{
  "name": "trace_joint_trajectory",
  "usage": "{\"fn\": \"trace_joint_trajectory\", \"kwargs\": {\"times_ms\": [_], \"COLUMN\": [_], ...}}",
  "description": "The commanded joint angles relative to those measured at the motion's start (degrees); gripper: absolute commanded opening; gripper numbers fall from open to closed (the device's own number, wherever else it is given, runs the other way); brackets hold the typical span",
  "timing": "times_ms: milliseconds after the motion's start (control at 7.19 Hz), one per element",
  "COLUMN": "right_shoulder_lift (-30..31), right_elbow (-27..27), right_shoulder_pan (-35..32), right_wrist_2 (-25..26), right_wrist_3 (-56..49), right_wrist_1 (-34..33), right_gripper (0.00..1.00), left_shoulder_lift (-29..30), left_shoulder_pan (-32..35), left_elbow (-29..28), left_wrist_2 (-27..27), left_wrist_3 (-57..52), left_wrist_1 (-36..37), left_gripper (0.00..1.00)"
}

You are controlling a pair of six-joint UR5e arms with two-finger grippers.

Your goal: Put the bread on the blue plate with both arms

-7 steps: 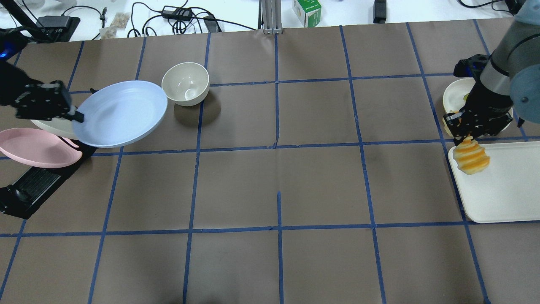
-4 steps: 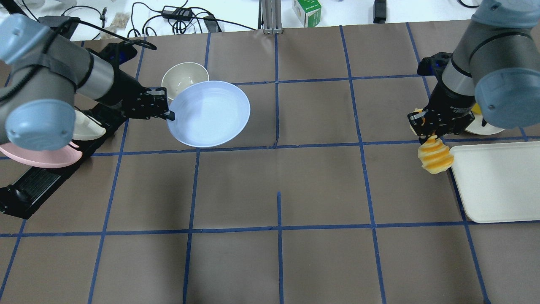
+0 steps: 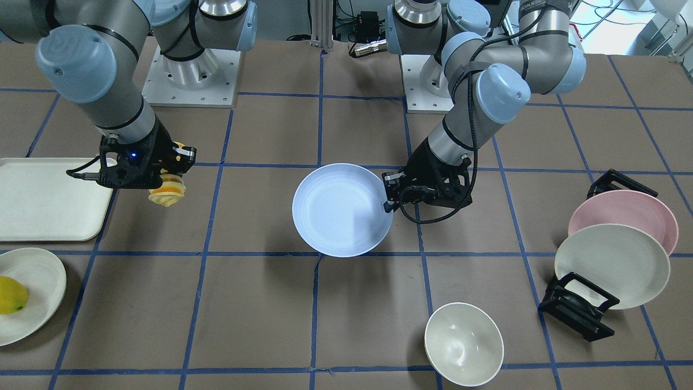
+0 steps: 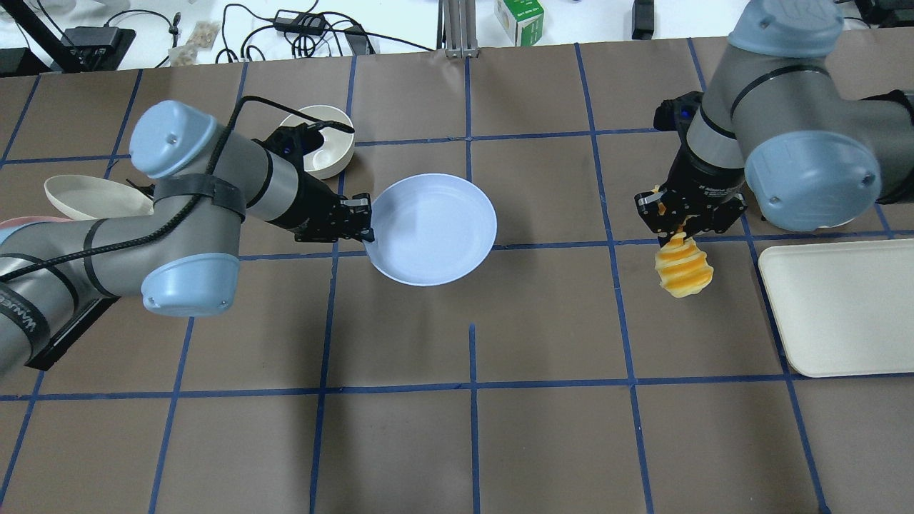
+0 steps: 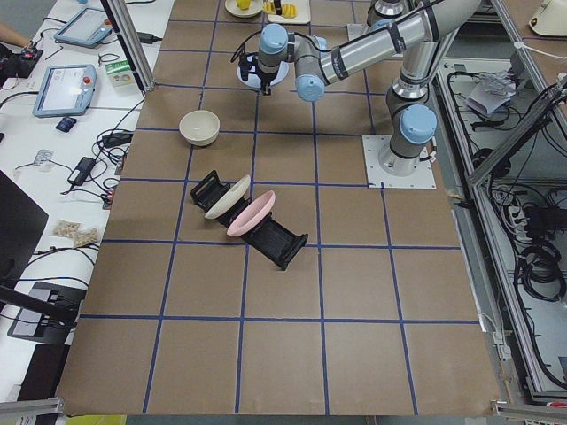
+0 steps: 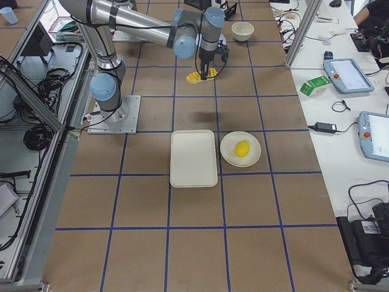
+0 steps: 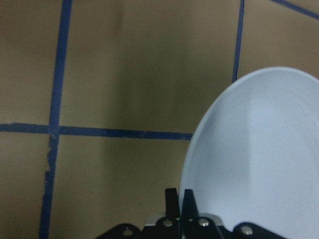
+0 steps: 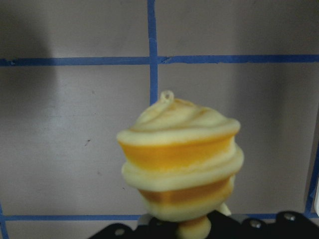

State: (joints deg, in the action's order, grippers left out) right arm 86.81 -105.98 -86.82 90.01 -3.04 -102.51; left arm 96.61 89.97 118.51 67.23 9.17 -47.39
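My left gripper (image 4: pixel 365 230) is shut on the rim of the pale blue plate (image 4: pixel 433 230) and holds it above the table's middle; it also shows in the front view (image 3: pixel 342 210) and the left wrist view (image 7: pixel 259 159). My right gripper (image 4: pixel 682 225) is shut on the ridged yellow-orange bread (image 4: pixel 684 268), which hangs from it above the table, to the right of the plate and left of the tray. The bread fills the right wrist view (image 8: pixel 182 159) and shows in the front view (image 3: pixel 168 190).
A white tray (image 4: pixel 842 307) lies at the right. A cream bowl (image 4: pixel 328 146) stands behind the left arm. A rack with a pink plate (image 3: pixel 622 214) and a cream plate (image 3: pixel 612 265) is at the left. A lemon (image 3: pixel 11 295) lies on a white plate (image 3: pixel 40 281).
My left arm has carried the blue plate rightward toward the table's middle. My right arm has carried the bread leftward, off the tray and over the table.
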Motion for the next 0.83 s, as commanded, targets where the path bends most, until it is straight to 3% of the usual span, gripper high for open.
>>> {"fn": "trace_joint_trajectory", "kwargs": {"times_ms": [0,696], "right_shoulder_lift": [-0.1,-1.6], "right_elbow": [0.0,1.3], "right_shoulder_pan": [-1.8,-4.3], "right_wrist_2": [0.0,-1.7], "right_wrist_3": [1.7,3.4], "right_wrist_1": [-0.8,-3.7], "right_gripper": [0.00,0.00], "left_shoulder_lift": [1.1,7.1], "left_shoulder_pan": [1.4,4.6], "left_elbow": [6.7,7.0], "left_wrist_2": [0.2,0.2], "left_wrist_3": [2.2,6.6], "left_wrist_1": [7.8,16.6], "left_gripper": [0.00,0.00]}}
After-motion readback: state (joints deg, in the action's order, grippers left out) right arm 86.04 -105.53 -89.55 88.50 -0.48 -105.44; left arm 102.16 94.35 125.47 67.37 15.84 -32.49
